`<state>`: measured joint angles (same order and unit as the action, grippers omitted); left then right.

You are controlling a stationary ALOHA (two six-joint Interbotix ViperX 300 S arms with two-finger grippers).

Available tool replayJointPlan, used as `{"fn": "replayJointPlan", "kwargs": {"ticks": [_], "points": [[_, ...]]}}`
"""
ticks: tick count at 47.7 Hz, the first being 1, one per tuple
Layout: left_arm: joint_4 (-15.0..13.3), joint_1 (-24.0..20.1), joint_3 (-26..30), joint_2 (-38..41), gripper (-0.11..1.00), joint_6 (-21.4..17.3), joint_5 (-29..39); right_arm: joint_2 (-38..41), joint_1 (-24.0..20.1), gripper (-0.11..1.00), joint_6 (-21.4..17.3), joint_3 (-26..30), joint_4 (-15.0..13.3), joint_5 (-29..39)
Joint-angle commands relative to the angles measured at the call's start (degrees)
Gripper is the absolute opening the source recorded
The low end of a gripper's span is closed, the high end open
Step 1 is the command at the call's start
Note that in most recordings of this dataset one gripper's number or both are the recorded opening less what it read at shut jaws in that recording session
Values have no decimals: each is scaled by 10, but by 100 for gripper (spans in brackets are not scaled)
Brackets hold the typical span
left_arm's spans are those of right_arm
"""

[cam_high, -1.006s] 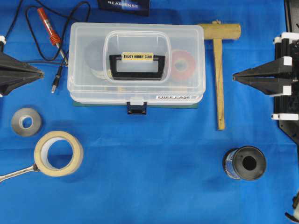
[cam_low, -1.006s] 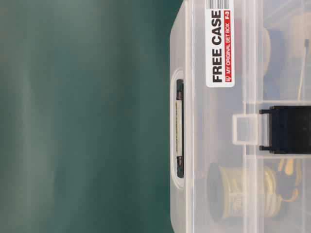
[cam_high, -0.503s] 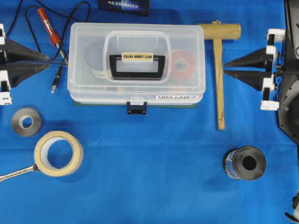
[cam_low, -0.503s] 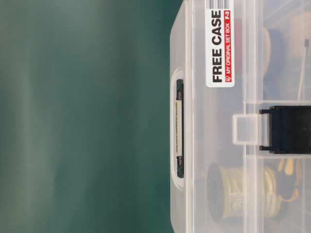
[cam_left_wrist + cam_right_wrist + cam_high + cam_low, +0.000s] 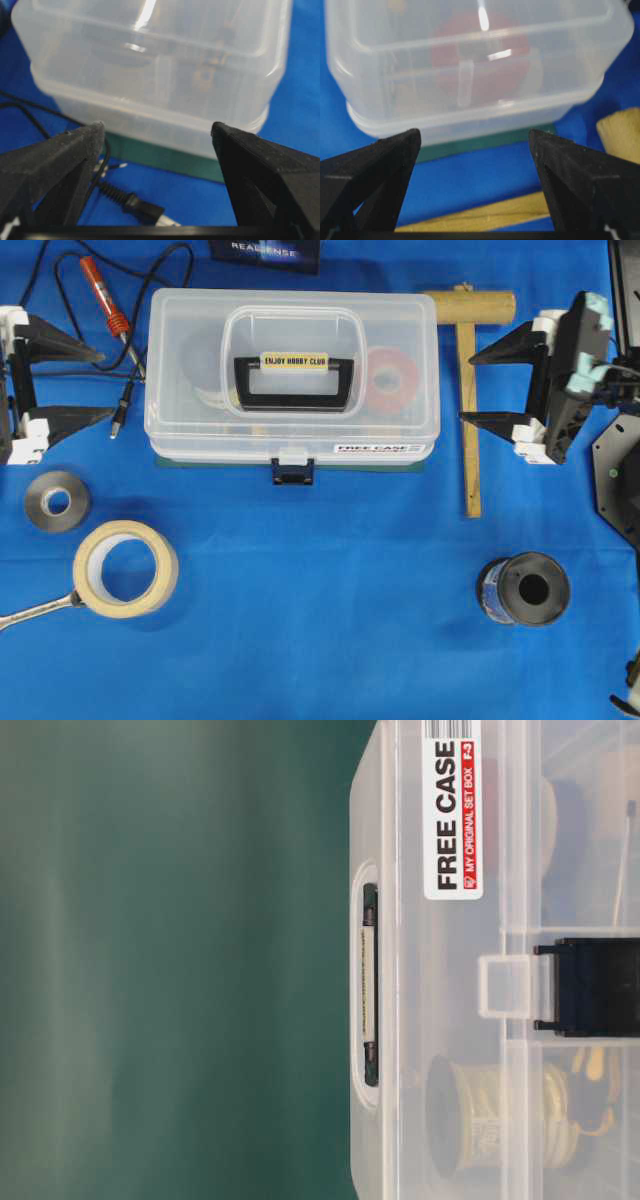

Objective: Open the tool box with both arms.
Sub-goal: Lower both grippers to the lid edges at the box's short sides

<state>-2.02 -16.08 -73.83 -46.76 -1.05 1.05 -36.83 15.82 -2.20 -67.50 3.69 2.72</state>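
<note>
The tool box (image 5: 180,410) lies shut in the middle of the blue cloth, a clear case on a green base. Its black handle (image 5: 293,400) lies flat on the lid, and the dark latch (image 5: 293,474) hangs undone at the front edge. My left gripper (image 5: 105,386) stands open just off the box's left end, touching nothing. My right gripper (image 5: 481,390) stands open off the right end, above the wooden mallet's shaft. In the wrist views each gripper (image 5: 157,127) (image 5: 475,132) faces an end wall of the box (image 5: 160,65) (image 5: 470,65). The table-level view shows the box front (image 5: 450,1020) and latch (image 5: 590,985).
A red-handled soldering iron (image 5: 103,295) and its black plug (image 5: 120,418) lie left of the box, under my left fingers. A wooden mallet (image 5: 468,460) lies to the right. A grey tape roll (image 5: 35,510), masking tape (image 5: 88,585), a spanner (image 5: 35,612) and a black spool (image 5: 555,605) lie in front.
Both grippers have gone from shut to wide open. The right gripper has also moved left toward the box's right end. The box has not moved.
</note>
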Motion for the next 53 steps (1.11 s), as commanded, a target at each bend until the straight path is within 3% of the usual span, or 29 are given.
{"fn": "replayJointPlan", "kwargs": {"ticks": [1, 10, 27, 53], "points": [[-1, -13, 8, 25, 84, -1, -20, 16, 3, 85, 0, 17, -1, -6], [-1, -16, 14, 68, 84, -2, -84, 41, 4, 85, 0, 25, -1, -39], [-1, -16, 33, 124, 84, -2, -142, 97, 4, 85, 3, 55, -2, -77], [-1, -16, 54, 143, 84, -1, -146, 87, 4, 85, 6, 69, -4, -74]]}}
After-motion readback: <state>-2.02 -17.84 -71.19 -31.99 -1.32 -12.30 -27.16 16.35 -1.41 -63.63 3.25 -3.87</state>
